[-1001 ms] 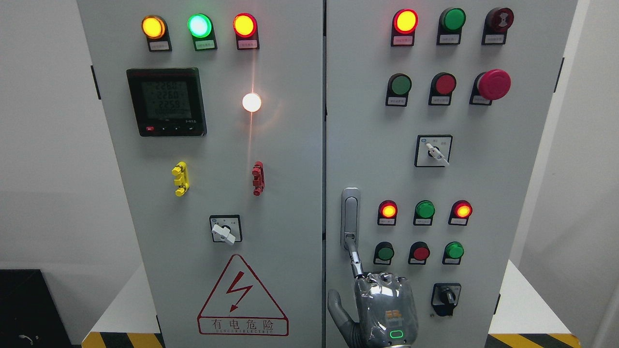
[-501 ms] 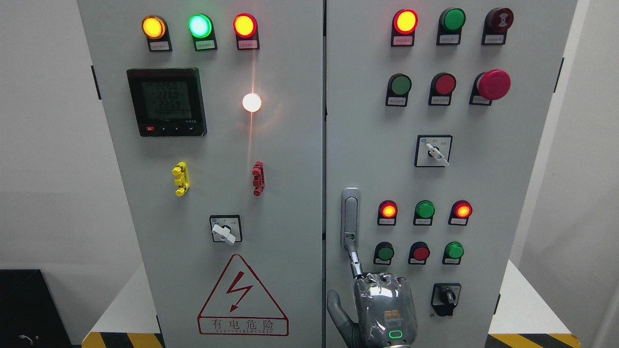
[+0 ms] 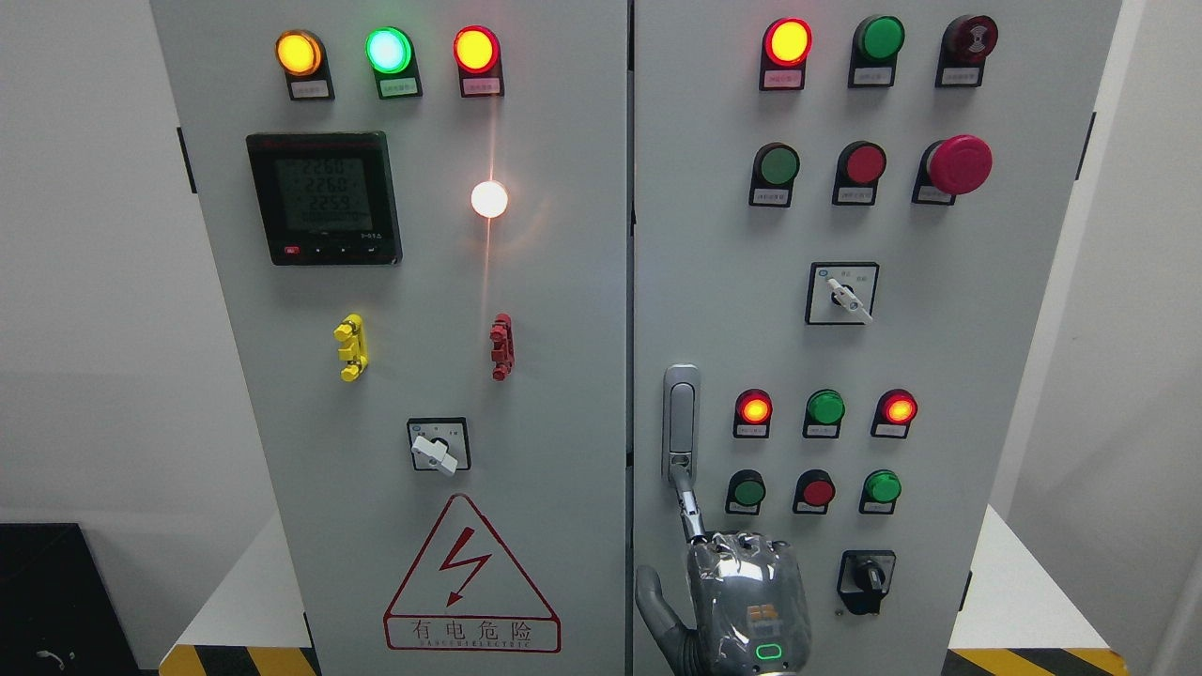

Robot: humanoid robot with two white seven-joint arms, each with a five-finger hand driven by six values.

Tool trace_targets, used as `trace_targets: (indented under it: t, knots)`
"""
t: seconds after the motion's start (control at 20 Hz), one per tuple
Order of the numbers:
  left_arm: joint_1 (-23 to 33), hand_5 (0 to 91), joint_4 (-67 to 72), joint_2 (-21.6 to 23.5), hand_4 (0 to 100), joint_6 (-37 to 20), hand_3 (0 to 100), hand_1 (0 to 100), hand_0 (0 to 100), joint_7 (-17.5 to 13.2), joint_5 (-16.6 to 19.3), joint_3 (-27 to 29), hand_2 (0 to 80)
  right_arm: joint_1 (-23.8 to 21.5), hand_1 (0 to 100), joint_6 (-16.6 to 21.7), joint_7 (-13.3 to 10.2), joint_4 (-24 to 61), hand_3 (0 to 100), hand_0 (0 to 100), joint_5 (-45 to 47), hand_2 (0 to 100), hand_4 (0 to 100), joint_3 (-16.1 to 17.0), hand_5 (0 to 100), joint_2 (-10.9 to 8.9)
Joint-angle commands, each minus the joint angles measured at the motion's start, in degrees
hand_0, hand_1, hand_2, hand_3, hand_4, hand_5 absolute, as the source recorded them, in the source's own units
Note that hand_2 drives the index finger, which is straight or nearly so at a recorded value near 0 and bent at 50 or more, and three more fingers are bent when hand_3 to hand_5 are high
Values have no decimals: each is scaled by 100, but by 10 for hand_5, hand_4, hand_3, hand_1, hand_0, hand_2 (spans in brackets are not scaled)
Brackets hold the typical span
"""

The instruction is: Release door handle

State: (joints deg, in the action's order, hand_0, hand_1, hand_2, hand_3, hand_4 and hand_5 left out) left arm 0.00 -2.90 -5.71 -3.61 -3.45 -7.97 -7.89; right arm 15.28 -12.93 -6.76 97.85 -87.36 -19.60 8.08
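The door handle (image 3: 680,420), a slim upright silver lever, sits at the left edge of the cabinet's right door (image 3: 714,282), a little below the middle of the frame and just right of the dark seam between the two doors. The right hand (image 3: 742,601) rises from the bottom edge right of centre, its back to the camera. One finger (image 3: 689,512) is stretched up and its tip touches the handle's lower end; the other fingers are curled at the knuckles and the thumb juts out to the lower left. Nothing is gripped.

Right of the handle the door face is crowded: two rows of red and green lamps (image 3: 826,407) stand near, and a black rotary switch (image 3: 866,575) lies beside the hand at lower right. Left of the seam, the left door (image 3: 563,376) offers a bare strip, with a triangular warning sign (image 3: 470,582) at lower centre.

The cabinet stands on a white platform (image 3: 1009,591) edged with yellow-and-black stripes, in front of plain light walls. A dark box (image 3: 47,601) occupies the lower left corner.
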Motion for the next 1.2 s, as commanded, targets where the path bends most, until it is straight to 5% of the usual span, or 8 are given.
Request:
trace_targets:
  t: [0.0,1.15]
  knots:
    - [114,0,0,0,0,1,0,556,120,2,-3,-2,0,-7,315,-7,-1,-126,1000,521,0,26,1000,123,1000,-9]
    - [114,0,0,0,0,1,0,556,120,2,-3,-2,0,-25,314,-7,-1,-161,1000,520,0,29,1000,88,1000,0]
